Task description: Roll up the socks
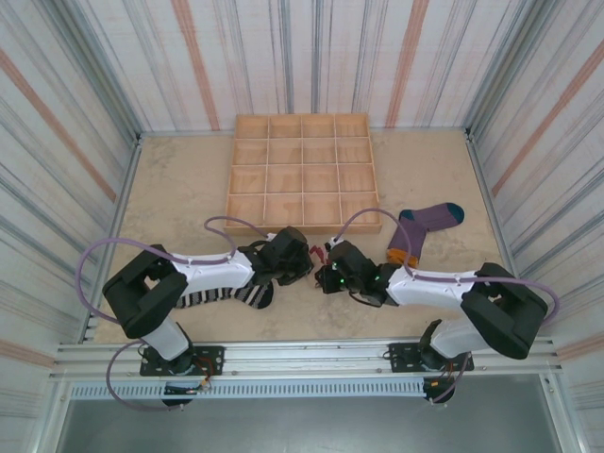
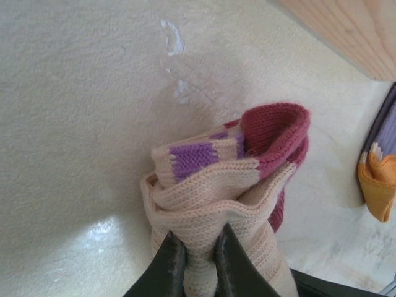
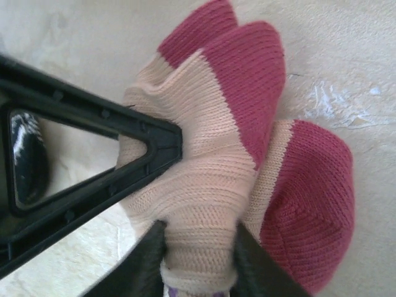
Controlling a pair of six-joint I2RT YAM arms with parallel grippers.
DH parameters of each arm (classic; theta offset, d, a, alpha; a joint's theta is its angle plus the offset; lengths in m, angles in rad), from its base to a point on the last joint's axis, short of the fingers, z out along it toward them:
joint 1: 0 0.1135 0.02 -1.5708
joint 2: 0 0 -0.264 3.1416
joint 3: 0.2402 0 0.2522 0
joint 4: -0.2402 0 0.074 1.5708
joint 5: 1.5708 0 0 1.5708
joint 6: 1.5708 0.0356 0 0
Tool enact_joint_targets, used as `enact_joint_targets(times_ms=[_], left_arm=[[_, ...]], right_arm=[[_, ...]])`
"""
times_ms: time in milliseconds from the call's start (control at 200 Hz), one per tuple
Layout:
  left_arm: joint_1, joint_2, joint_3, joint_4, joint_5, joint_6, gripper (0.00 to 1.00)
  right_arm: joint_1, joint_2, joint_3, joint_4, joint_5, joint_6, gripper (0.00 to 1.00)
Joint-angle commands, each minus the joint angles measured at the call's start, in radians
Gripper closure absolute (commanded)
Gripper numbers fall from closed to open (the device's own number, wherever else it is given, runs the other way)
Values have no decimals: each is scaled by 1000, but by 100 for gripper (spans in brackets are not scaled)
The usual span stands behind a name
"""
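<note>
The tan sock (image 2: 213, 185) with dark red toe hangs bunched between both grippers at the table's middle front (image 1: 318, 256). My left gripper (image 2: 198, 238) is shut on a fold of its tan knit, with a purple patch and the red part above. My right gripper (image 3: 198, 232) is shut on the same sock (image 3: 204, 154) from the other side, the red toe parts fanning out past its fingers. The left gripper's black finger (image 3: 93, 161) lies against the sock. The black-and-white striped sock (image 1: 231, 295) lies partly under the left arm. The purple sock (image 1: 425, 229) lies flat at the right.
A wooden tray (image 1: 247, 172) of square compartments sits at the back middle of the table, its corner (image 2: 352, 31) close to the left gripper. The purple sock's orange end (image 2: 377, 185) lies just right of the held sock. Striped walls enclose the table.
</note>
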Motion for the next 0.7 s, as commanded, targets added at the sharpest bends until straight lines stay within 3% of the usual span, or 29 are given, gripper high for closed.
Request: enact_joint_targets(times_ms=[0, 100, 245, 326, 696], left_arm=[[-2, -18, -46, -1, 6, -25, 100], [9, -29, -72, 48, 17, -25, 94], [25, -45, -94, 105, 43, 4, 61], [26, -55, -108, 139, 48, 24, 51], [-4, 38, -90, 233, 78, 23, 45]], right_arm=[[-77, 19, -47, 36, -115, 64, 87], [-151, 35, -81, 48, -234, 120, 100], [-243, 56, -126, 66, -371, 196, 100], [-284, 57, -152, 72, -412, 224, 100], [-367, 123, -186, 130, -502, 238, 100]])
